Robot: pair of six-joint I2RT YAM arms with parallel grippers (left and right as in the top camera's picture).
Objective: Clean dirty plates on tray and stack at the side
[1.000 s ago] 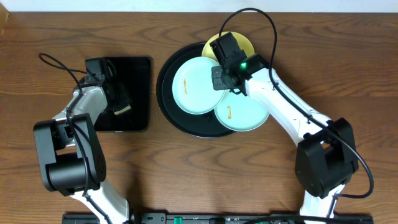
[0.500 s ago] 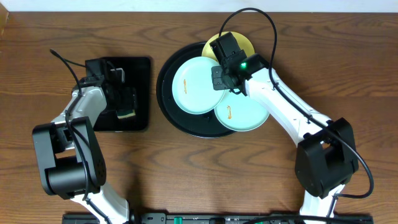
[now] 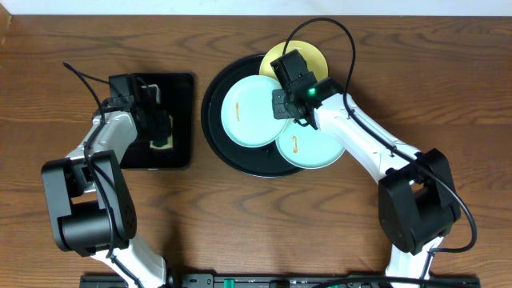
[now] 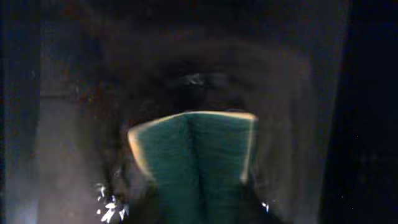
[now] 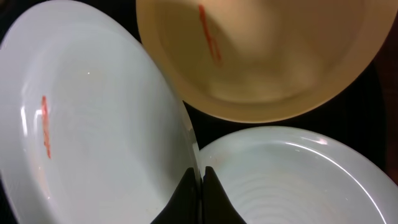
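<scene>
The round black tray (image 3: 214, 128) holds three dirty plates. One mint-green plate (image 3: 246, 110) lies on the left, a second mint-green plate (image 3: 314, 148) at the lower right, and a yellow plate (image 3: 310, 54) at the back. Each has an orange smear. My right gripper (image 3: 282, 106) is shut on the right rim of the left mint-green plate (image 5: 93, 137), between the yellow plate (image 5: 267, 56) and the other mint-green plate (image 5: 298, 180); its fingertips (image 5: 198, 180) pinch that rim. My left gripper (image 3: 160, 128) is shut on a green and yellow sponge (image 4: 196, 155) over the rectangular tray.
A smaller rectangular black tray (image 3: 180, 88) lies left of the round tray, under my left gripper. Bare wooden table (image 3: 448, 96) surrounds both trays. The right arm reaches over the lower right mint-green plate.
My left gripper has shifted a little to the right with the sponge over the rectangular tray. My right gripper has dipped slightly and stays on the plate rim.
</scene>
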